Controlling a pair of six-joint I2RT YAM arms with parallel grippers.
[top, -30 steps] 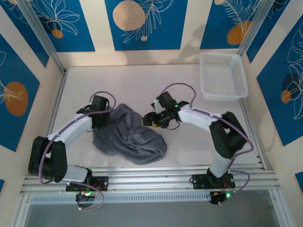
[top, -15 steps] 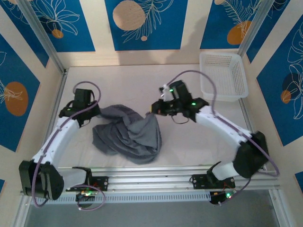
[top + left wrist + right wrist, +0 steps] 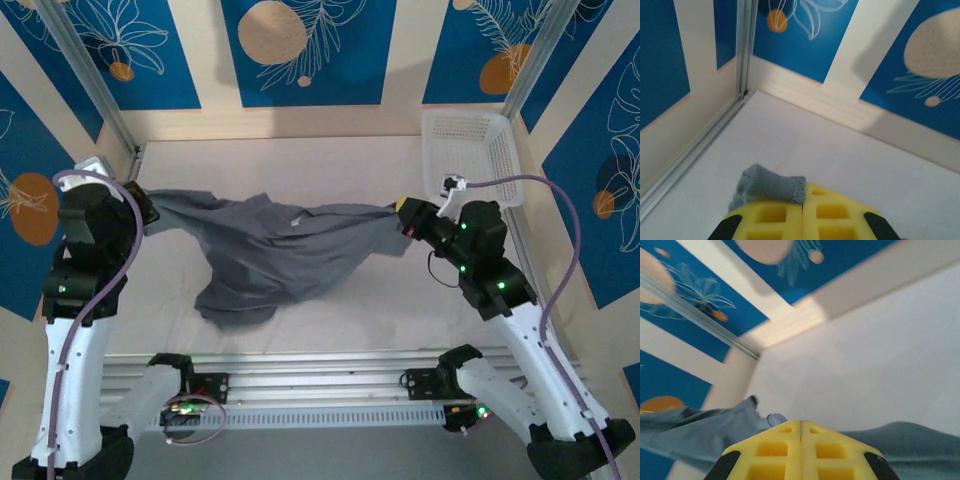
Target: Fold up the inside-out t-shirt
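The inside-out t-shirt stretches along a nine-to-three line, left hand pinched shut on its nine o'clock end, right hand likewise at three o'clock.

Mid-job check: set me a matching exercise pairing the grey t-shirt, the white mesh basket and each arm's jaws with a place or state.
1. slate-grey fabric t-shirt
2. white rectangular mesh basket
3. left jaws
4. right jaws

A. shut on cloth beside the basket
B. far right corner of the table
C. pulled out wide, held at both ends
D. shut on cloth by the left wall

Pairs: 1-C, 2-B, 3-D, 4-A
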